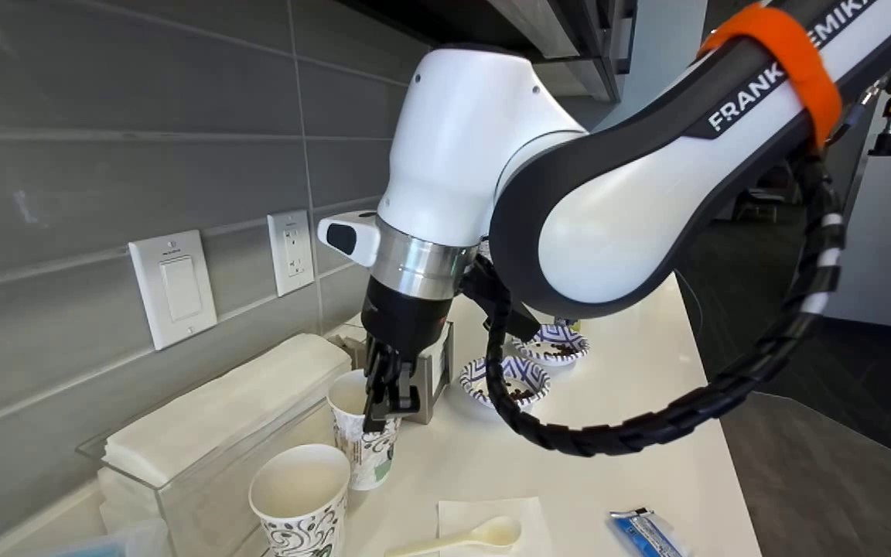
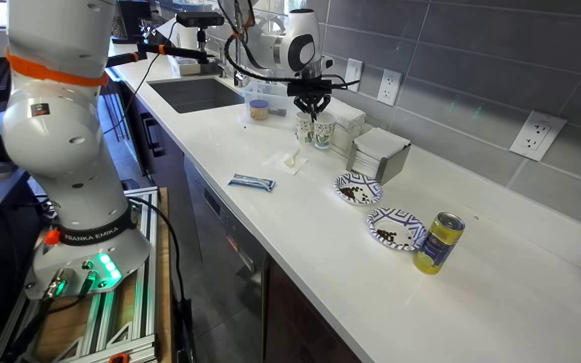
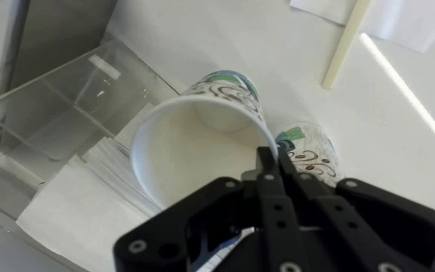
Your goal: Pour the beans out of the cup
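In the wrist view, the white paper cup with blue-green print (image 3: pixel 202 136), apparently empty, sits at nine o'clock from the black two-finger end effector (image 3: pixel 275 153), which pinches its rim; a similar scroll-printed white cup (image 3: pixel 311 153) stands at three. Pouring appears complete; next: seat, release, retract.

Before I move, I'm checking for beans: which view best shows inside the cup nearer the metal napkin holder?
The wrist view: it looks down into the cup, showing its bare bottom and inner wall. Both exterior views show mainly its printed side, inner bottom hidden.
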{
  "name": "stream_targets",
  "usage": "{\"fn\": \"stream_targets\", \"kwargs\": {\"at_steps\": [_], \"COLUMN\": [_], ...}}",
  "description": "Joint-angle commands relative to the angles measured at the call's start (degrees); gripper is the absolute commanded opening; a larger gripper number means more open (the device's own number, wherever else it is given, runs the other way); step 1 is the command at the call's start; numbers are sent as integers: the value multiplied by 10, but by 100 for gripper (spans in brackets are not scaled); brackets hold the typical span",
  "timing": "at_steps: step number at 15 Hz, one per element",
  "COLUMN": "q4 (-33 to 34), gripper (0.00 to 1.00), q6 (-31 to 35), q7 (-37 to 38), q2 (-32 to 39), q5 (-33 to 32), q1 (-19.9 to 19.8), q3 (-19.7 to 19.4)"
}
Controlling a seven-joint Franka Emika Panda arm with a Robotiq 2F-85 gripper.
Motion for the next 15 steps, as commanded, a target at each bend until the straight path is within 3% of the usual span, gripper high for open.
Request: {"fn": "stream_targets", "kwargs": {"at_steps": [1,3,4,6,10,15], "q4": [7,8,10,11,-10,-159], "gripper": [1,1,29,36,67,100], "q6": [10,10,3,-16,-48,88], "q7": [-56,-75,-75,-73,-27,104], "q2": [21,26,28,18,-41,-171], "q5": [35,43,36,36,44,43], "q1": [-27,-35,-33,-32,-23,-22], "q3": [26,33,31,32,31,6]}}
